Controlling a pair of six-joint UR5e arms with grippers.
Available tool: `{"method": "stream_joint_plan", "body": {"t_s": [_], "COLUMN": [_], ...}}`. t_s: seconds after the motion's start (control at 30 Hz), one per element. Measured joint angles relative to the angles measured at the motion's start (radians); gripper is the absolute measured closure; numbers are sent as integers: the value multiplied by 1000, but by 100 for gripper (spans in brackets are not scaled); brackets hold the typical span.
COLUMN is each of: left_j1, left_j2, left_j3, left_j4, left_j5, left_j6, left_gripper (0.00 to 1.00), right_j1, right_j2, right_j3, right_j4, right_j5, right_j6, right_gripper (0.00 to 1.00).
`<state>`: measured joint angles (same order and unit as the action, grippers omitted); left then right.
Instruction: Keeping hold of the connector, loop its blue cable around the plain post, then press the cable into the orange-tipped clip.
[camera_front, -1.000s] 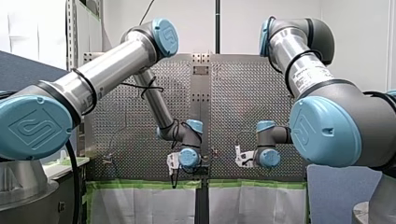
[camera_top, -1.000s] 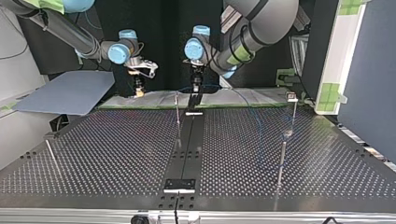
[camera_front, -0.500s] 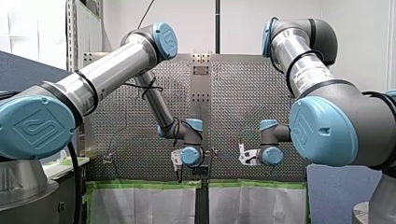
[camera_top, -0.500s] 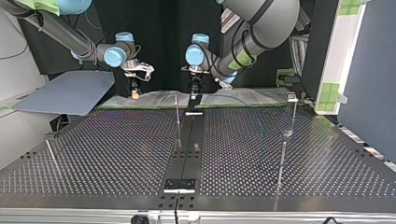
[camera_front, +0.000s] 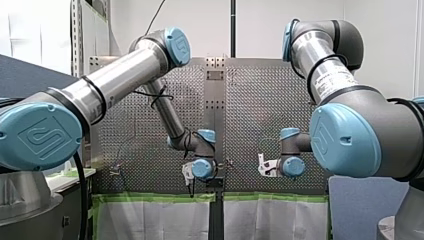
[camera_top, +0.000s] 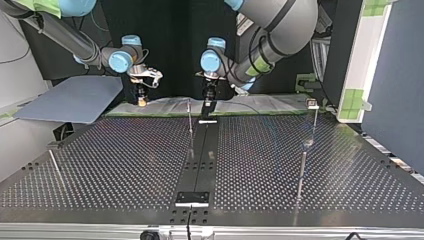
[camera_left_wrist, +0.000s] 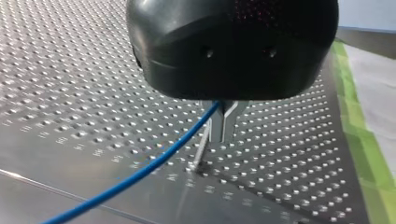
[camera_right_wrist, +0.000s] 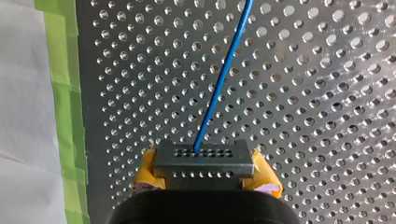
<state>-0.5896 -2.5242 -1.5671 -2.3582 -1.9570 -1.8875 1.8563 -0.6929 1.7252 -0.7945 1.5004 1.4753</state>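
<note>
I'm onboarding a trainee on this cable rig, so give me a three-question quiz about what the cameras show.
1. True or false: my right gripper grips the connector.
2. The cable leaving the connector is: A red, B blue, C green.
3. Fill in: the right gripper's pads are ____.
Key: 1 true; 2 B; 3 yellow.

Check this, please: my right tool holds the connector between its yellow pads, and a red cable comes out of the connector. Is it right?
No. The cable is blue, not red; the right wrist view shows it. My right tool does hold the connector between its yellow pads, and the cable comes out of it.
</note>
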Motion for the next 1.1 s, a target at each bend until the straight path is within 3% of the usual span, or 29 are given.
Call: {"method": "stream_joint_plan", "body": {"t_s": [0.27, 0.63, 1.1], "left_j1": [11, 49, 92], "left_j2": [-55, -59, -59], "left_j3": [56, 153, 198], "left_j4": [6, -52, -79], "left_j5": [45, 80, 97], "left_j6": [-48, -58, -62], "left_gripper": [100, 100, 100], "right_j1": [-5, -18, -41], "right_j2": [0, 0, 2], "right_j3": [-3, -36, -95], "right_j4": [-4, -9, 15], "right_j5": [0, -1, -15], "right_j6": [3, 15, 17], "right_gripper": [100, 100, 100]}}
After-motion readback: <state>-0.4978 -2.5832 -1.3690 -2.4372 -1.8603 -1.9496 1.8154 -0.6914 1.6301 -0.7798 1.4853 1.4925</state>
